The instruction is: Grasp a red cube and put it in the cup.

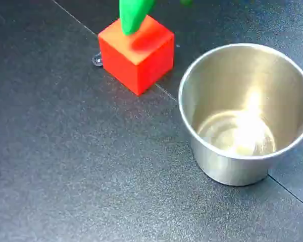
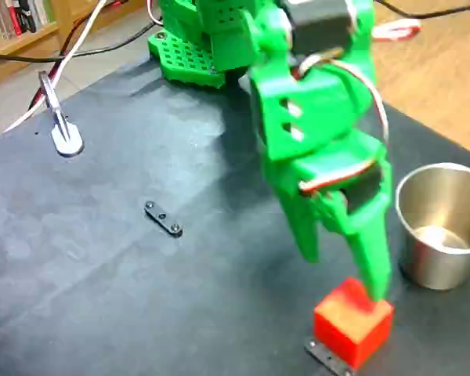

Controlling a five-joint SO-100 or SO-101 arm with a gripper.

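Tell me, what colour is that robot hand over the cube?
Bright green. The hand shows best in a fixed view, reaching down at the red cube.

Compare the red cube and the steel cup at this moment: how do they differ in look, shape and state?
The red cube is matte, bright red and solid with flat faces; the cup is shiny bare metal, round and open-topped, with nothing inside. The cup is clearly wider than the cube. The green gripper is down at the cube, one finger on its top, while the cup stands apart, untouched. Both rest upright on the dark mat.
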